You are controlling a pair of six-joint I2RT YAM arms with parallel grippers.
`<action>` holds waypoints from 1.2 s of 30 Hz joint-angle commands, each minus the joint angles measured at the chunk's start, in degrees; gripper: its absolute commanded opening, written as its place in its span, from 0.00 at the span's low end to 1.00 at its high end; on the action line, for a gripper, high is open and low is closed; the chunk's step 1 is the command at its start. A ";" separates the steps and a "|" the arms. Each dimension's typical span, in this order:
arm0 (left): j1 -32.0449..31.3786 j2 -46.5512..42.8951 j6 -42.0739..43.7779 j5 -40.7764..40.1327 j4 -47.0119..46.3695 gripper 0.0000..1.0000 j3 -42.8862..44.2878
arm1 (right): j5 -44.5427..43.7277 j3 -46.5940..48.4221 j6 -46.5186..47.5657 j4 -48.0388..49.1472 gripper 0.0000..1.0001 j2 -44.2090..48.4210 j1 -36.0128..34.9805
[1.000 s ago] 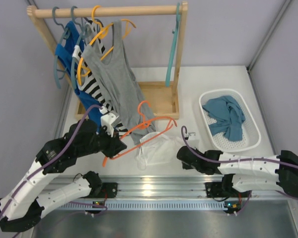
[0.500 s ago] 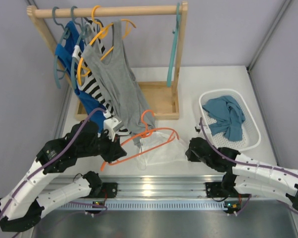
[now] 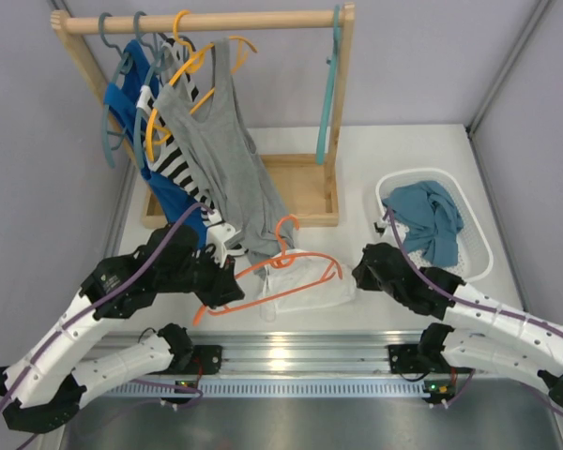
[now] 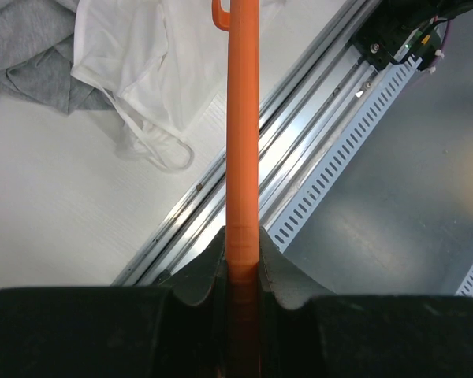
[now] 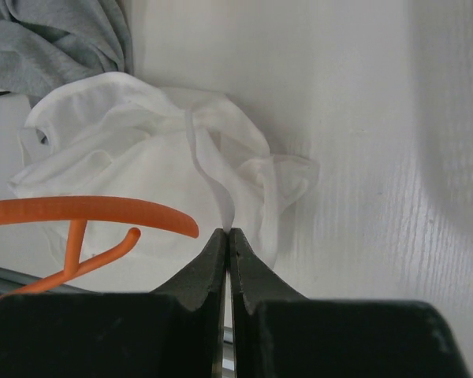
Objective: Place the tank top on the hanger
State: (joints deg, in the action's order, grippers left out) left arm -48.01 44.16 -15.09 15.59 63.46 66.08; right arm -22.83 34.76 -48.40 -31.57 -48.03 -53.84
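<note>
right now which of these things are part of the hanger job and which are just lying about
In the job:
white tank top
orange hanger
left gripper, clamped on the hanger
right gripper, pinching the top's fabric

Just about:
wooden rack
grey tank top on the rack
teal hanger
white basket holding a teal-blue garment
</note>
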 commanded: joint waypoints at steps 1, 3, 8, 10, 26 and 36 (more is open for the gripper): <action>0.02 0.40 -0.20 1.28 -0.97 0.00 -0.34 | -0.46 3.73 2.08 -0.51 0.00 0.57 1.81; 0.02 0.49 -0.72 1.54 -2.19 0.00 -0.78 | -0.29 4.69 2.43 -0.85 0.00 0.74 1.99; -0.07 1.01 -3.10 3.65 -7.29 0.00 -3.94 | -0.37 7.50 3.40 -1.65 0.00 1.36 2.16; -0.33 0.93 -4.15 2.86 -10.63 0.00 -5.61 | -0.20 8.30 3.75 -2.00 0.00 1.45 2.25; -0.59 -8.29 -16.80 4.44 -47.87 0.00 -30.48 | 3.14 15.33 5.60 -3.76 0.00 0.31 2.08; -1.03 -8.83 -18.31 8.13 -63.01 0.00 -39.89 | 4.11 17.27 6.13 -3.76 0.00 -2.15 1.99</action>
State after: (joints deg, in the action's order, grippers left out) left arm -48.56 34.83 -32.73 21.12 12.27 27.44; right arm -19.35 48.90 -43.33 -35.83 -49.74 -52.25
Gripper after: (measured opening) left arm 0.181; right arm 0.009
